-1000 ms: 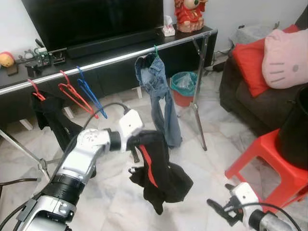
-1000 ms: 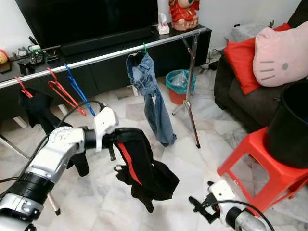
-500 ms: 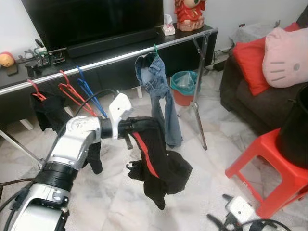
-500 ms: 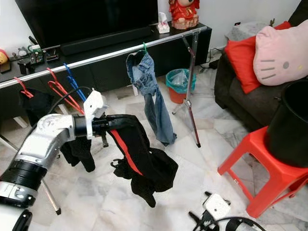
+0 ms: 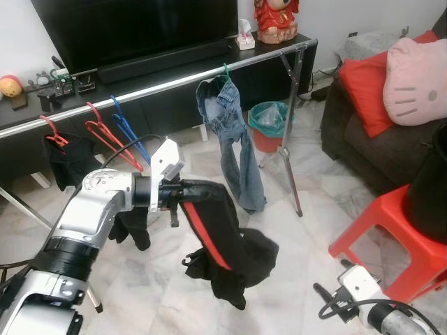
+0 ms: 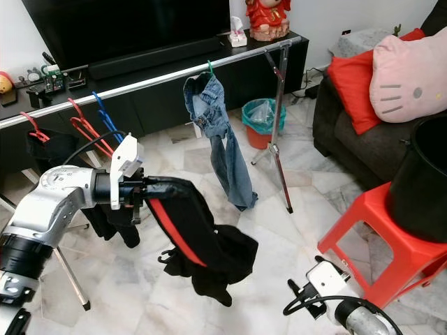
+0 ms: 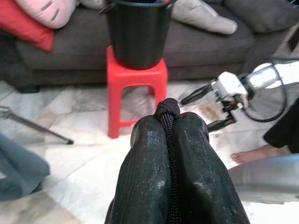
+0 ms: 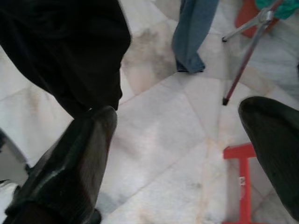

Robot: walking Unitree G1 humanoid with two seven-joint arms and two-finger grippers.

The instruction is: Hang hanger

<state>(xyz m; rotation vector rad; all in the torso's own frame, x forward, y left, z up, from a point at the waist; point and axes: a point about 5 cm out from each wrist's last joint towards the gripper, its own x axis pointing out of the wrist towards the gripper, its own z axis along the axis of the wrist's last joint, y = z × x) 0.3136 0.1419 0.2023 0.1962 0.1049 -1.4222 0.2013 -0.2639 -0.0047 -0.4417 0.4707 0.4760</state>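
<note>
My left gripper [image 5: 180, 195] is held out at mid-height in front of the silver clothes rail [image 5: 160, 86]. A black garment with a red stripe [image 5: 220, 248] hangs from it, and a small black hook [image 5: 187, 263] sticks out at the garment's lower edge. In the left wrist view the two fingers [image 7: 145, 177] are shut on a thin black braided piece [image 7: 168, 109] at the garment's top. My right gripper [image 5: 323, 301] is low near the floor with its fingers [image 8: 70, 168] spread wide and nothing between them.
On the rail hang jeans [image 5: 230, 132] on a green hanger, a blue hanger [image 5: 129, 139], red hangers [image 5: 105, 139] and a dark garment [image 5: 70, 157]. A red stool [image 5: 391, 244] with a black bucket [image 5: 434, 188] stands at the right by the sofa [image 5: 363, 146]. A teal bin [image 5: 269, 122] sits behind the rail's leg.
My left arm has drawn the black garment leftward and a little higher. The right gripper dipped low in the picture and has come back up.
</note>
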